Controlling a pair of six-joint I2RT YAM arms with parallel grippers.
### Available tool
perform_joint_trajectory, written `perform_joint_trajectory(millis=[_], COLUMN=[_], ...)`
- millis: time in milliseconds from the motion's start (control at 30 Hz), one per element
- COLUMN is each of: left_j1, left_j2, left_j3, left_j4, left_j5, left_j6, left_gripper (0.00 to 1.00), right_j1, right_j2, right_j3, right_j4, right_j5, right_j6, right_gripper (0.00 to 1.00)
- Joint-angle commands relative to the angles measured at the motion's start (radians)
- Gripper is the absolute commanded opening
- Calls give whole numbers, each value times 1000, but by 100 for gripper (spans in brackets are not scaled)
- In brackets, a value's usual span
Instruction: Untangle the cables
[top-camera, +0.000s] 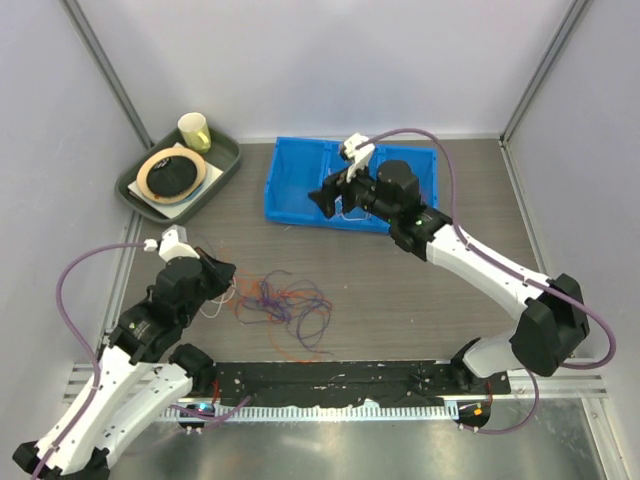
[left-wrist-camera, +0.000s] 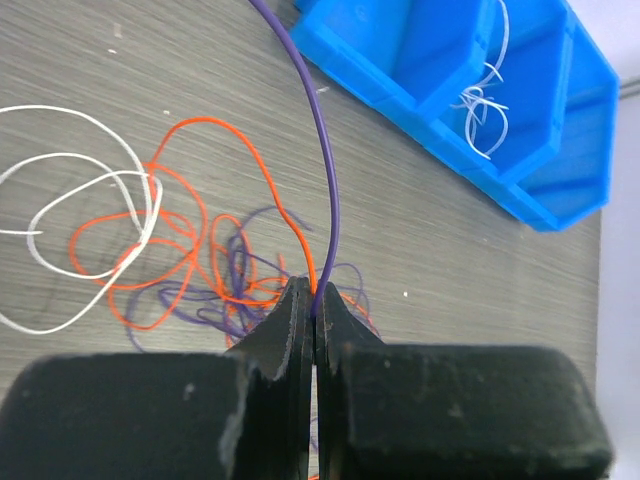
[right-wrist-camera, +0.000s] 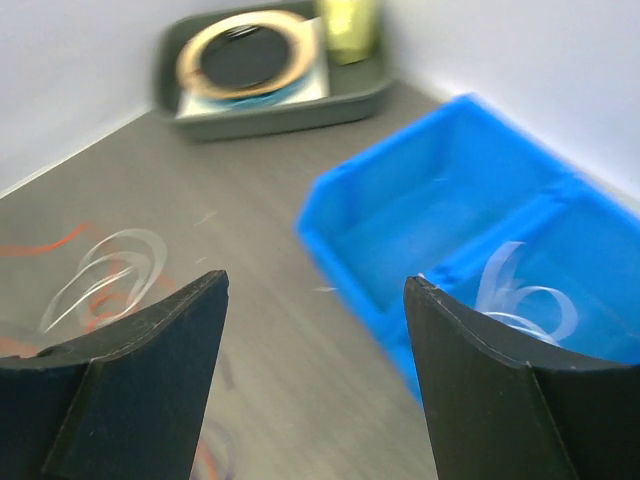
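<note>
Sorting step in hand. We find the left claw clamped on a purple cable that rises from the tangle, mid-frame on the counter. The right claw stands apart and empty over the blue bin (a white cable lies inside). Next, we judge: draw the purple one out slowly, watching for snags.
</note>
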Motion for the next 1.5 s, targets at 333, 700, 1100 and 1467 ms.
perform_joint_trajectory(millis=[333,700,1100,1467], left_j1=[3,4,3,35], left_j2=[229,282,229,166], left_j3=[49,63,76,35], left_j4=[198,206,71,-245], left_j5=[151,153,56,-200], left_j6=[-46,-111,-114,-332], left_gripper=[0,0,78,100], right_j1=[255,327,332,293], right_j2=[120,301,327,195], right_j3=[-235,-140,-241,-356], right_j4=[466,504,709,527], right_j5=[-337,-313,-184,23], right_j6=[248,316,406,403], right_gripper=[73,70,1,1])
